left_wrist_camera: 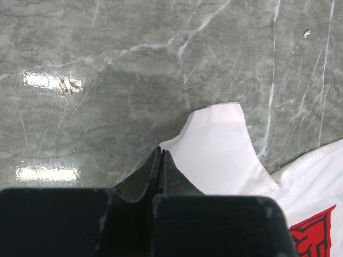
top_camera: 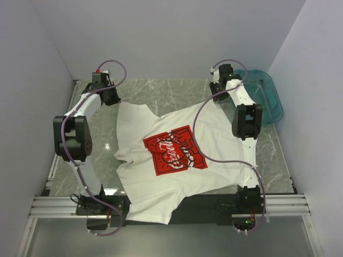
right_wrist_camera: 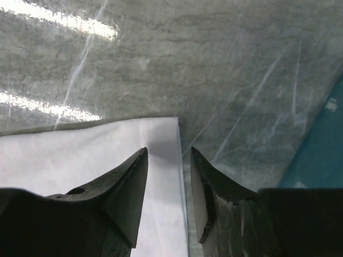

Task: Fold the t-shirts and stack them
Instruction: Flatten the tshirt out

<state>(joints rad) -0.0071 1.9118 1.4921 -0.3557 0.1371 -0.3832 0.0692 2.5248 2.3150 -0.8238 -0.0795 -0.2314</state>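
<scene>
I see the white t-shirt (top_camera: pixel 174 152), red square print up, spread across the table (top_camera: pixel 177 93). My left gripper (left_wrist_camera: pixel 160 152) is pinched shut at one sleeve's edge; my right gripper (right_wrist_camera: pixel 169 160) stands parted over a corner of the bottom hem.

The left arm (top_camera: pixel 72 136) rises from its base at the near edge of the worktop (top_camera: pixel 177 93), bends at a raised elbow by the left edge, and reaches towards the far left corner. There the left gripper (top_camera: pixel 110 97) (left_wrist_camera: pixel 160 152) points down, its fingers pressed flat together with no gap. The right arm (top_camera: pixel 246 120) mirrors it along the right edge, elbow high, forearm stretched to the far right corner. The right gripper (top_camera: pixel 218 95) (right_wrist_camera: pixel 169 152) is low over the surface, its fingers (right_wrist_camera: pixel 128 182) parted by a narrow gap.
</scene>
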